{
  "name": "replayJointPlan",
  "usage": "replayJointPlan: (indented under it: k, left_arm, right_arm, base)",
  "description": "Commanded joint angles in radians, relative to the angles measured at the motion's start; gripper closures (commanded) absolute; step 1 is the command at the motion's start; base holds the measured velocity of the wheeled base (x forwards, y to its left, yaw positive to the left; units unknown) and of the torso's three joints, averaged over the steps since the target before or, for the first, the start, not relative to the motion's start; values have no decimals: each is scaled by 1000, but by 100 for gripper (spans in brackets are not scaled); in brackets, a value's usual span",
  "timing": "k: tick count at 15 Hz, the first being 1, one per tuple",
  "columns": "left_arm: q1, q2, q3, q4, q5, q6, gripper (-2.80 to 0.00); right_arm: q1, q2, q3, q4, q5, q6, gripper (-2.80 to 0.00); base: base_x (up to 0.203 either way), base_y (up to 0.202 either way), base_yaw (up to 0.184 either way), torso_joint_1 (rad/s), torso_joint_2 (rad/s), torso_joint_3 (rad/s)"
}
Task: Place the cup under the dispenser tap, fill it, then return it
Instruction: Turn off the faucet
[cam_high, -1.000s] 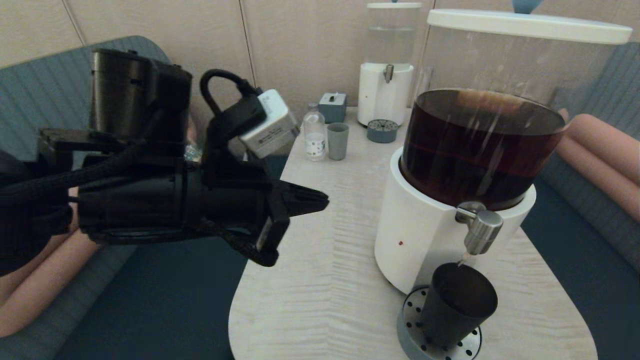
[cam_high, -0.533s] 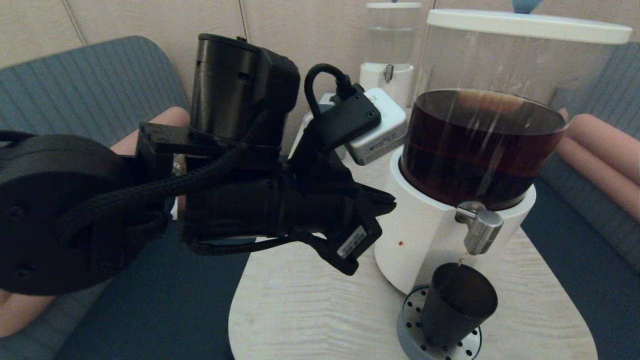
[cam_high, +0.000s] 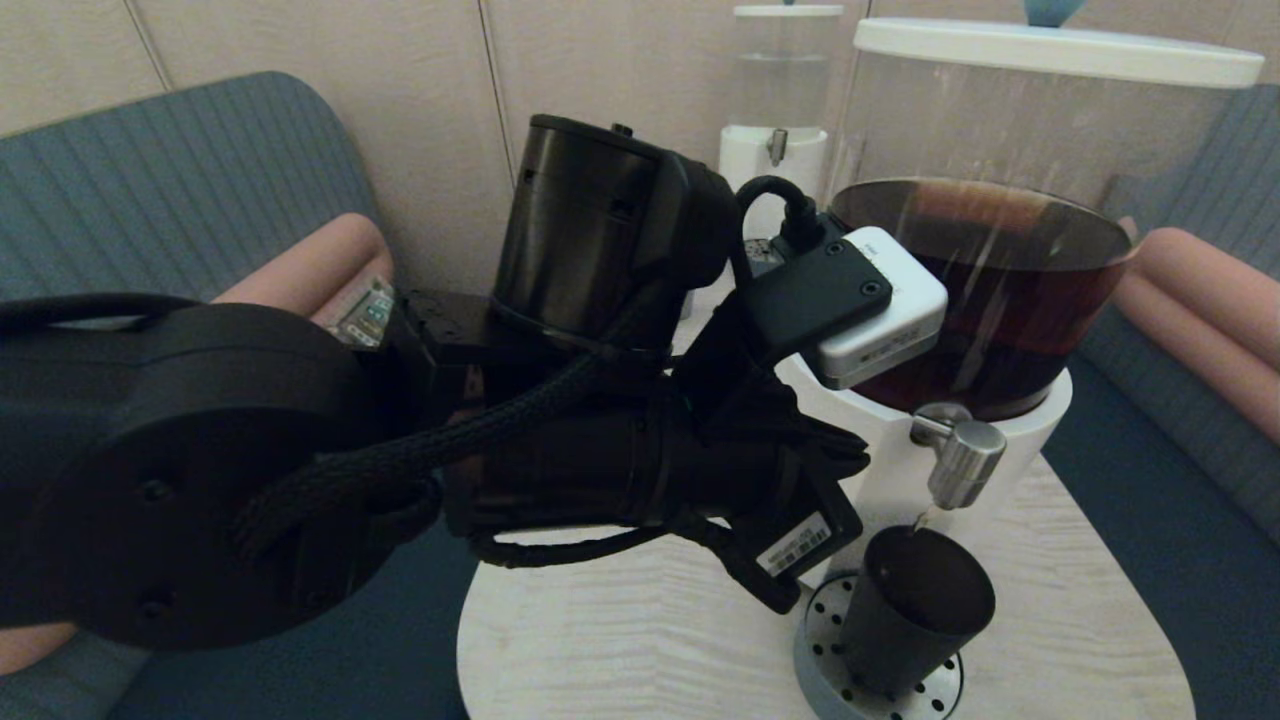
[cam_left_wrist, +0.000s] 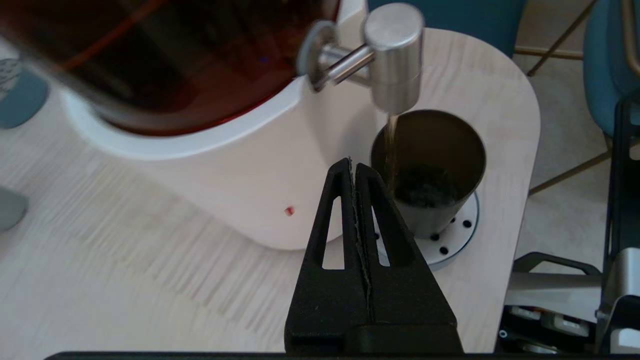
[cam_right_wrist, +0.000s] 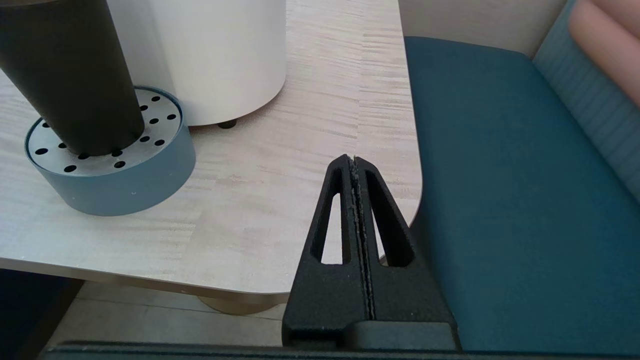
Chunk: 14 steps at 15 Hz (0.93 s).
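The matte black tapered cup stands upright on the perforated grey drip tray under the brushed-steel cylindrical tap, liquid streaming in. The left gripper, fingers pressed together and empty, hovers just beside it; the cup lies at its two o'clock in the left wrist view. The right gripper, likewise closed, idles farther off.

Matte black left arm, braided cable, white camera box, barcode label.
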Motion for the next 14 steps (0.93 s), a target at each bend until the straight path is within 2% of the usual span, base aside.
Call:
replayJointPlan:
  k: [1, 6, 14]
  left_arm:
    - [-5, 30, -18, -3, -1, 2, 0]
    - [-6, 111, -88, -38, -1, 2, 0]
    - [-14, 152, -116, -57, -1, 1, 0]
  right_arm:
    - [0, 1, 2, 0, 0, -1, 0]
    - [0, 1, 3, 0, 0, -1, 0]
    - [0, 1, 3, 0, 0, -1, 0]
  base:
    - [0, 0, 0, 0, 0, 0]
    - [0, 0, 0, 0, 0, 0]
    - [0, 0, 0, 0, 0, 0]
